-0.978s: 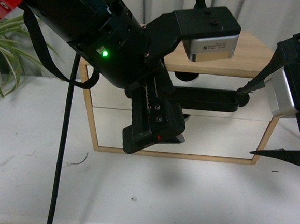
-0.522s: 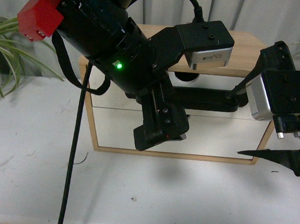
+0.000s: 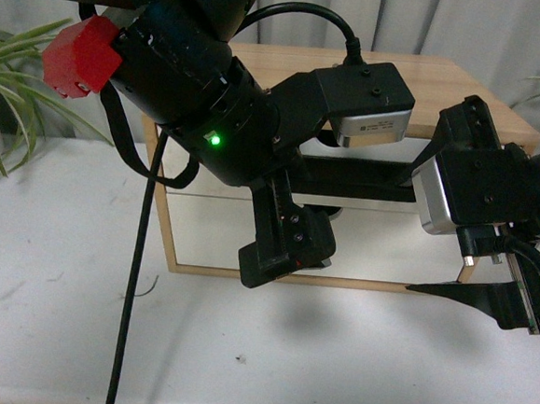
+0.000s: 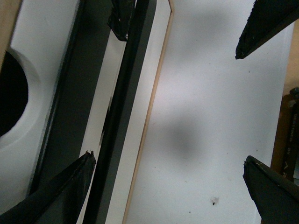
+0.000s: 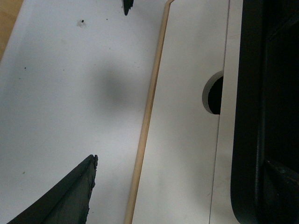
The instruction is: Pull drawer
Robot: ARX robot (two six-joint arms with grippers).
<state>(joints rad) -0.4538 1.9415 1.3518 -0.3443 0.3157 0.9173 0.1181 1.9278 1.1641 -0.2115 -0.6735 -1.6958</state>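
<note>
Drawer (image 4: 46, 42) sits in the upper slot of the wooden cabinet (image 3: 465, 96) on the white surface (image 3: 57, 288). Its black bar handle (image 4: 124, 121) runs across the front. My left tool (image 4: 168, 186) is spread wide, gripping nothing: one finger (image 4: 65, 191) is on the drawer side of the bar, the other out over the surface. My right tool (image 3: 414, 232) is also released, its upper fingertip at the handle's right end and its lower finger low by the cabinet base. Can't tell if the drawer is out.
</note>
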